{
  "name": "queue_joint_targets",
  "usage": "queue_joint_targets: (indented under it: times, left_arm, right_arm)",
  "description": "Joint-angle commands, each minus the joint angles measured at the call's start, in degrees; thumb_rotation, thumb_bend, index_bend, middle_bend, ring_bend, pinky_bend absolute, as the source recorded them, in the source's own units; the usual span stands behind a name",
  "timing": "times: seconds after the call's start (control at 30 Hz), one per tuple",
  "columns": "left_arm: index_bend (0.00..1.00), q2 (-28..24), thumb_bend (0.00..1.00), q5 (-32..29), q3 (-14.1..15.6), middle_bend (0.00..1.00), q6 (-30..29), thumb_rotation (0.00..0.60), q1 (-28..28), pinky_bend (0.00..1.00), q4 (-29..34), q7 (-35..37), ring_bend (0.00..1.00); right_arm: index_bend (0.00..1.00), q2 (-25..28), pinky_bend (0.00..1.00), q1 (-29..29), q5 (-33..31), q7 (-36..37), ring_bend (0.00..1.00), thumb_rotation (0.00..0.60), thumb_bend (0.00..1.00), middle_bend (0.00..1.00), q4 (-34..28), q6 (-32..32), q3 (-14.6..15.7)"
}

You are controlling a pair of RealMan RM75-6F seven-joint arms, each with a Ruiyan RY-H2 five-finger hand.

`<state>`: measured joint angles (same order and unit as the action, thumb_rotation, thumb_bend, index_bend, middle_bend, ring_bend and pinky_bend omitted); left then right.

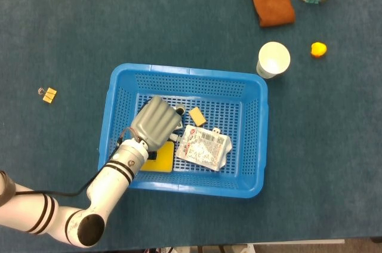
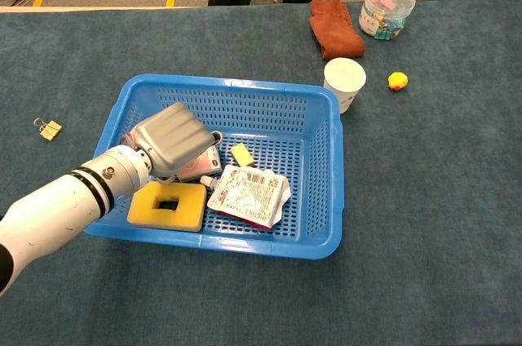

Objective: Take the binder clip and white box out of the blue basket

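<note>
The fingers (image 2: 214, 135) of the left hand (image 2: 171, 140) curl downward over the box (image 2: 200, 165) that lies in the left part of the blue basket (image 2: 269, 93), but the back of the hand hides their tips, so whether they have closed on it or only rest over it cannot be told. In the head view the hand (image 1: 156, 122) covers the box almost wholly. Just beside the hand, toward the basket's near wall, lies a yellow sponge (image 2: 168, 205) with a dark hole in its middle, and to the right of it a crumpled white packet (image 2: 249, 194) with printed labels. A small yellow block (image 2: 242, 154) sits between the hand and the packet, nearer the far wall. The binder clip (image 2: 48, 128) lies on the blue tabletop (image 2: 424, 199) well to the left of the basket, outside it. Beyond the basket's far right corner stand a white paper cup (image 2: 344, 79), a brown cloth (image 2: 334, 28), a clear tub (image 2: 386, 10) and a small yellow duck (image 2: 397, 81).
</note>
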<state>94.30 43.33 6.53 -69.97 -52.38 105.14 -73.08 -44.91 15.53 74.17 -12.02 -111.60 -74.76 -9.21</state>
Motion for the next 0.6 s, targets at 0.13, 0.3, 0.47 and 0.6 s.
queue_joint_targets:
  times: [0.13,0.3,0.47,0.6]
  left_arm:
    - [0.20,-0.1,0.16,0.9,0.6,0.79,0.6,0.600,0.0,0.88,0.1,0.2,0.77]
    - [0.25,0.1,0.16,0.8,1.1,0.80,1.5,0.600,0.0,0.88,-0.6,0.6,0.77]
    - [0.34,0.6,0.16,1.5,1.0,0.81,2.1,0.600,0.4,0.88,-1.5,2.0,0.78]
    - [0.41,1.0,0.16,1.5,1.0,0.82,2.2,0.600,0.4,0.88,-1.8,2.0,0.78]
  right_arm:
    - [0.35,0.2,0.14,-0.1,0.0,-0.1,0.11,0.600,0.26,0.27,-0.3,-0.2,0.0]
    - [0.35,0.3,0.14,-0.3,0.0,0.1,0.11,0.600,0.26,0.27,-0.2,-0.4,0.0]
    - [0.35,0.4,0.14,-0.4,0.0,0.4,0.11,0.600,0.26,0.27,0.0,-0.4,0.0]
    - [0.35,0.4,0.14,-0.4,-0.1,0.6,0.11,0.600,0.26,0.27,0.2,-0.4,0.0]
